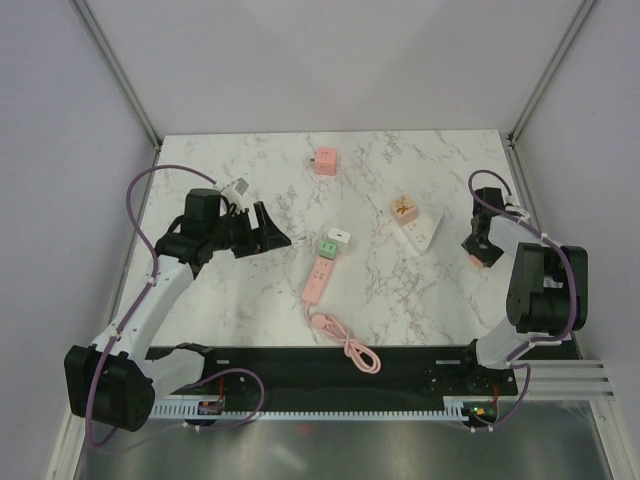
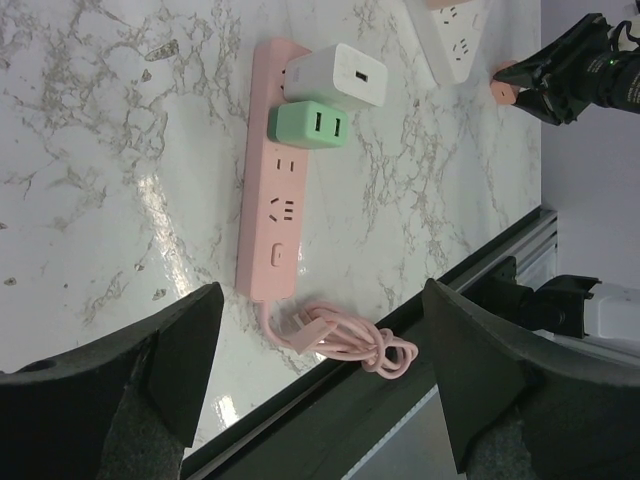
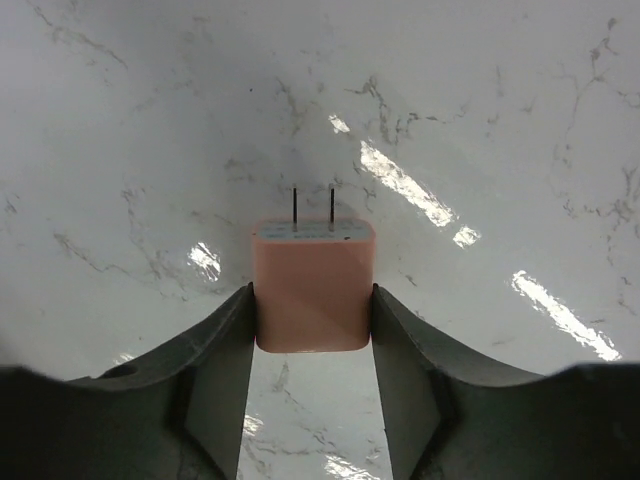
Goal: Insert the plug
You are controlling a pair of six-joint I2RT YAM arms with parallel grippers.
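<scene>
A pink plug with two metal prongs pointing away lies on the marble at the right side of the table. My right gripper has both fingers pressed against its sides. A pink power strip lies mid-table with a white adapter and a green adapter plugged in at its far end. Free sockets show below them on the strip. My left gripper hovers open and empty to the left of the strip.
The strip's pink cable is coiled near the table's front edge. A white socket block with a beige cube on it lies between the strip and my right arm. A pink cube sits at the back.
</scene>
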